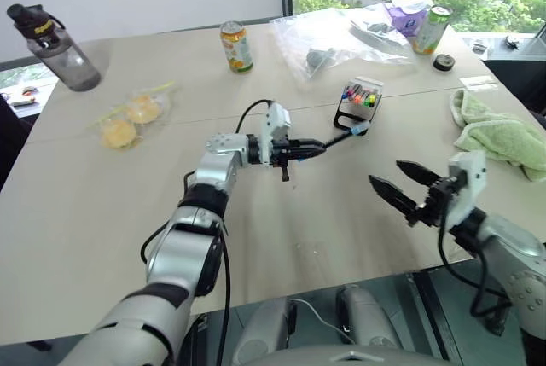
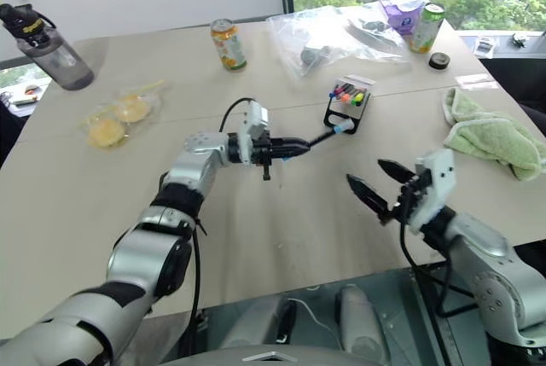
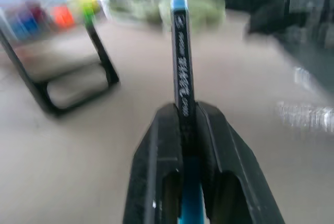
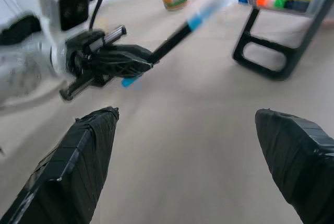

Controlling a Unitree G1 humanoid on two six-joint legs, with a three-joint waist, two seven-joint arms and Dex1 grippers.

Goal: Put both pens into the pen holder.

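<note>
My left gripper (image 1: 317,147) is shut on a dark pen (image 1: 343,136) with a blue band, held slanting above the table. The pen's pale blue tip points at the pen holder (image 1: 358,101) and ends just short of its black wire frame. In the left wrist view the pen (image 3: 180,67) stands pinched between the two fingers (image 3: 162,151), with the holder (image 3: 62,88) beyond it. The holder's white tray shows colourful marker ends. I cannot pick out the other pen. My right gripper (image 1: 386,172) hangs open and empty over the table's near right part, pointing towards the left gripper (image 4: 130,57).
A grey water bottle (image 1: 55,46) stands far left and an orange can (image 1: 236,46) at the back. A clear plastic bag (image 1: 341,37) lies behind the holder. Bagged yellow fruit (image 1: 128,119) lies left, a green towel (image 1: 503,136) right, a green can (image 1: 431,29) far right.
</note>
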